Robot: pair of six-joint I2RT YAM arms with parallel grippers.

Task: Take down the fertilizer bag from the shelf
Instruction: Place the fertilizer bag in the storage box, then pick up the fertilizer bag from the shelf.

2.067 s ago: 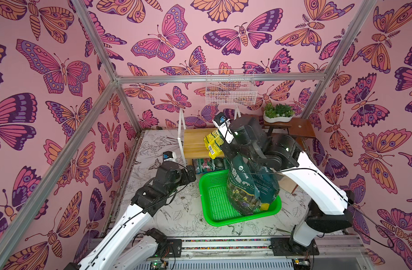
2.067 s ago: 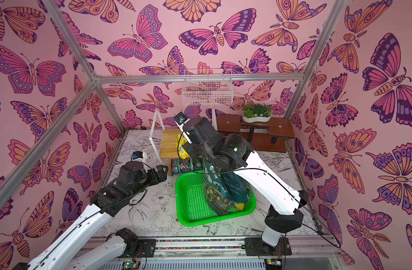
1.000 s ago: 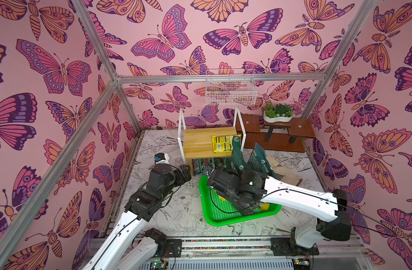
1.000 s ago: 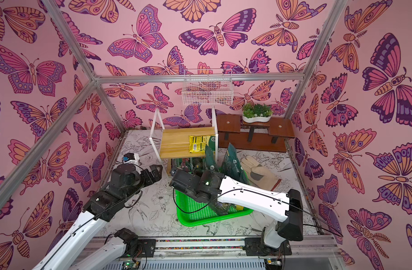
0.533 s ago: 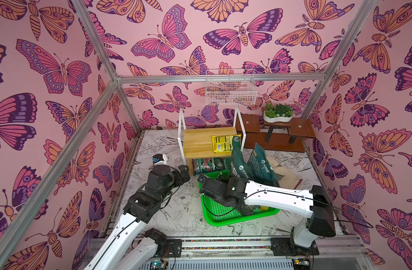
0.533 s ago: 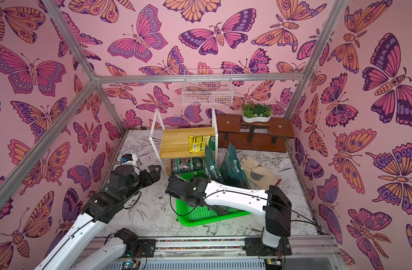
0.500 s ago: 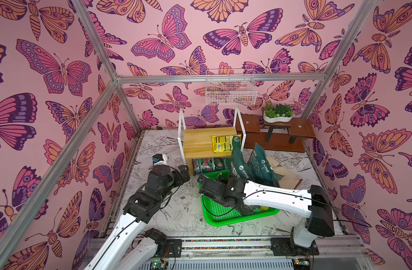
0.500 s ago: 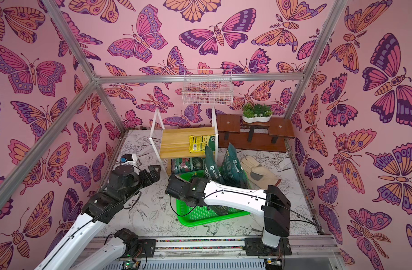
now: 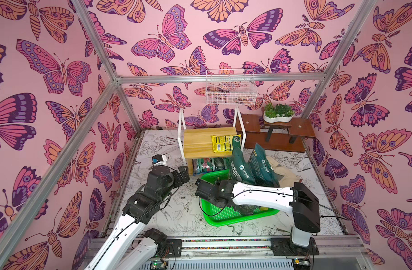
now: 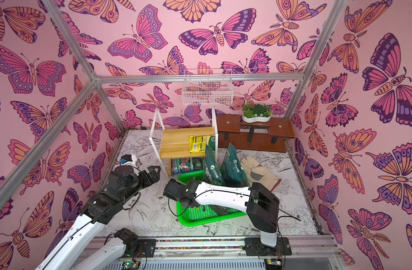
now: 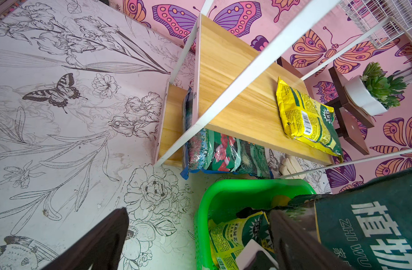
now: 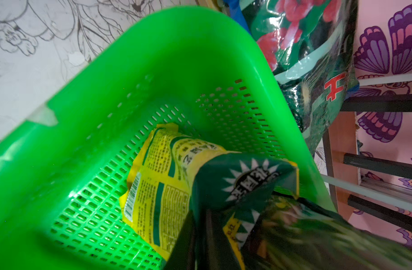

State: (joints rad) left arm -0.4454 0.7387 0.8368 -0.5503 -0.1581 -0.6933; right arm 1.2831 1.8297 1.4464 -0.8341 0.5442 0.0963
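You've got pink walls [image 9: 195, 58] all round, covered in purple, orange and magenta butterflies; the tabletop [image 9: 188, 215] is white with black line-drawn flowers; the shelf [image 9: 198, 142] shows a white frame and pale yellow wood grain; the fertilizer bag [image 9: 225, 143] is bright yellow with dark green bands and a white barcode patch; your basket [image 12: 153, 46] is vivid green, perforated; the second bag [image 12: 158, 187] inside is yellow and green too; the tall bags [image 9: 258, 163] are dark green with white lettering; the lower bag [image 11: 223, 154] has red flowers on green; the plant stand [image 9: 272, 140] is dark brown; the glove [image 10: 258, 173] is cream with a grey patch.
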